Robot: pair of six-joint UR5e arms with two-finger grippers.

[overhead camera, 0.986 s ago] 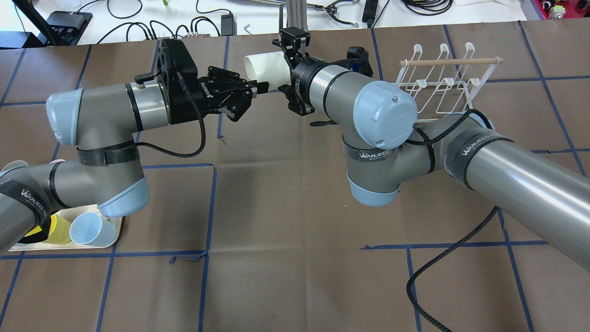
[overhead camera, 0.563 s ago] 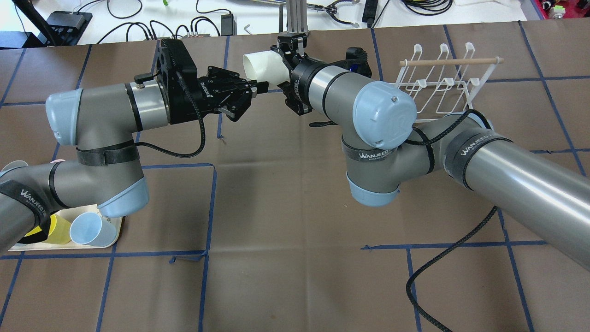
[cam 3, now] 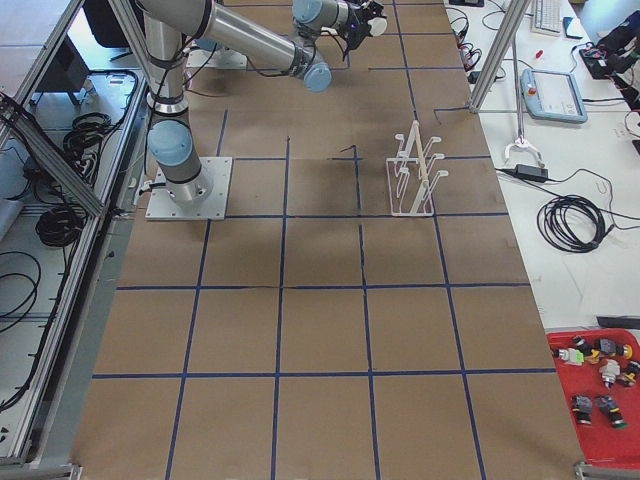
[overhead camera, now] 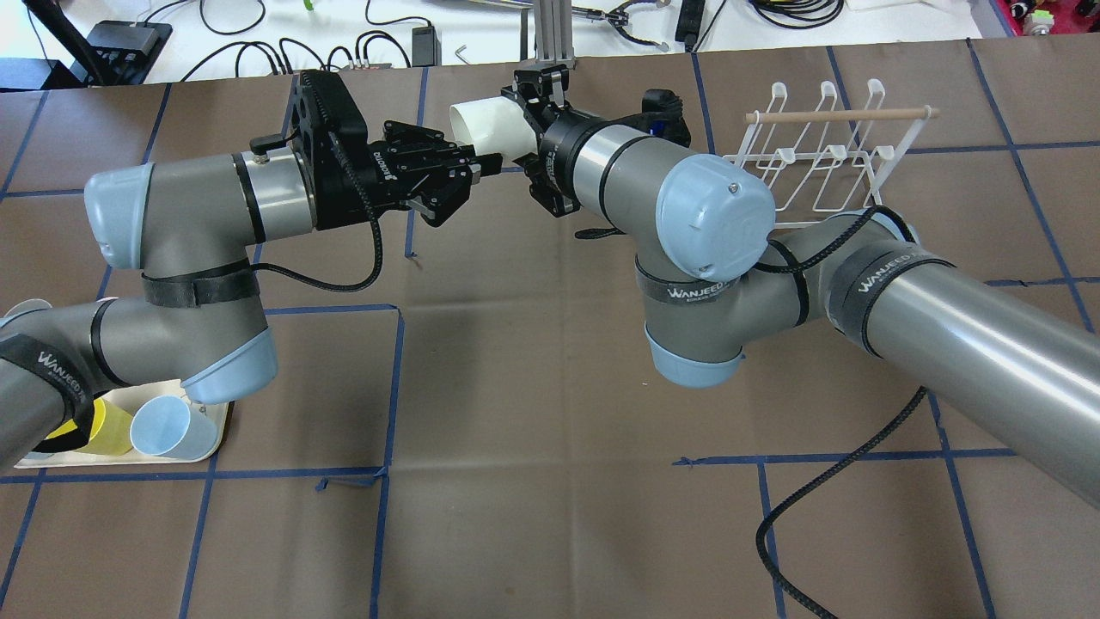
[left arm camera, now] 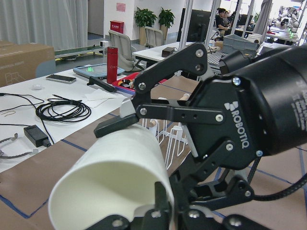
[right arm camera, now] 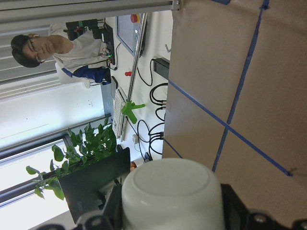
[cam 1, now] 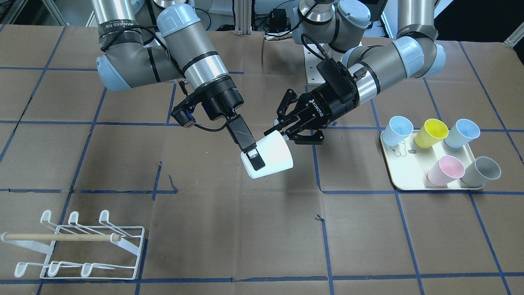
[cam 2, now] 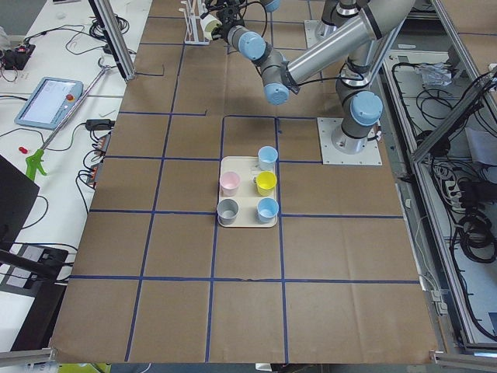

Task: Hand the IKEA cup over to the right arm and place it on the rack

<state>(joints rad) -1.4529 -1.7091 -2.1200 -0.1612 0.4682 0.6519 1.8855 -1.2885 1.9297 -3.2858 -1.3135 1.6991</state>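
Observation:
The white IKEA cup (cam 1: 272,157) hangs on its side above the middle of the table, its mouth toward my left gripper. My right gripper (cam 1: 258,162) is shut on the cup's base end; one finger (cam 1: 245,141) lies along the wall and the other is hidden behind it. The right wrist view shows the cup's bottom (right arm camera: 172,189) between the jaws. My left gripper (cam 1: 288,137) is nearly shut on the cup's rim, with one fingertip by the outer wall. The cup (overhead camera: 485,125) and left gripper (overhead camera: 464,182) also show overhead. The white wire rack (cam 1: 61,237) stands far off.
A cream tray (cam 1: 409,185) with several coloured cups, among them yellow (cam 1: 430,133) and pink (cam 1: 446,170), sits on my left side. The rack (overhead camera: 842,113) is at the far right overhead. A black cable (overhead camera: 825,507) trails across the table under my right arm.
My right gripper has closed on the cup. The left gripper stays nearly shut on the rim and has barely shifted.

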